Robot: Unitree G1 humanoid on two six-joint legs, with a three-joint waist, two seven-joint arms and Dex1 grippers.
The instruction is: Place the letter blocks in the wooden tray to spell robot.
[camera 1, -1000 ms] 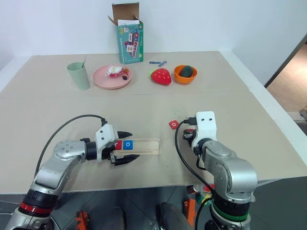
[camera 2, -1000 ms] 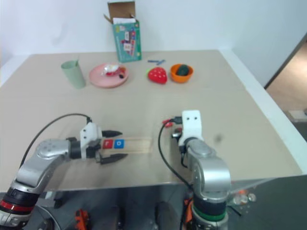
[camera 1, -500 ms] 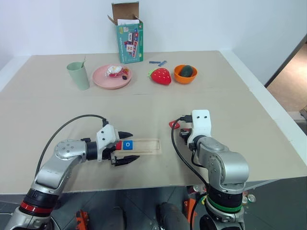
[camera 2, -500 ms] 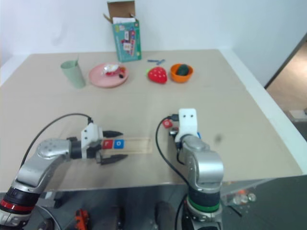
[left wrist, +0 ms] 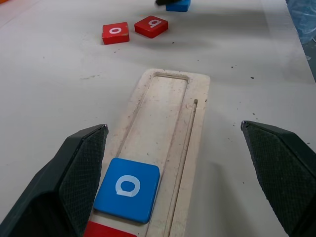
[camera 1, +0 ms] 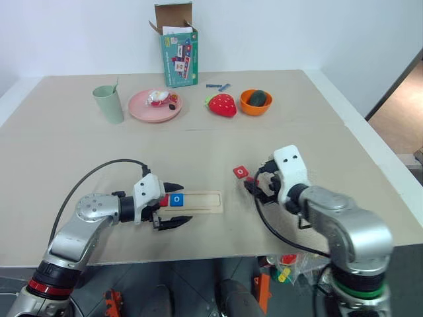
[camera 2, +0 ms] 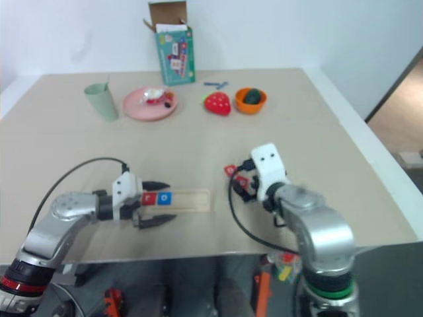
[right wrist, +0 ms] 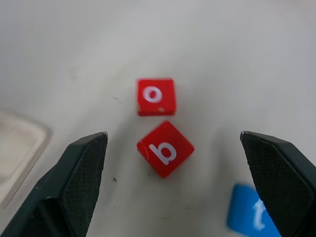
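While both jaws gape, red b tile (right wrist: 165, 148) lies btwn right gripper (right wrist: 177, 187) fingers.

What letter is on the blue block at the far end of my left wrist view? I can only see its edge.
Observer: The right wrist view shows more of the blue block. It looks like a white t.
Operator: Is the other gripper holding anything?
Observer: No. The right gripper is open and empty, aimed at the red b block.
Operator: What's far away on the table?
Observer: A strawberry toy sits beside an orange bowl near the back.
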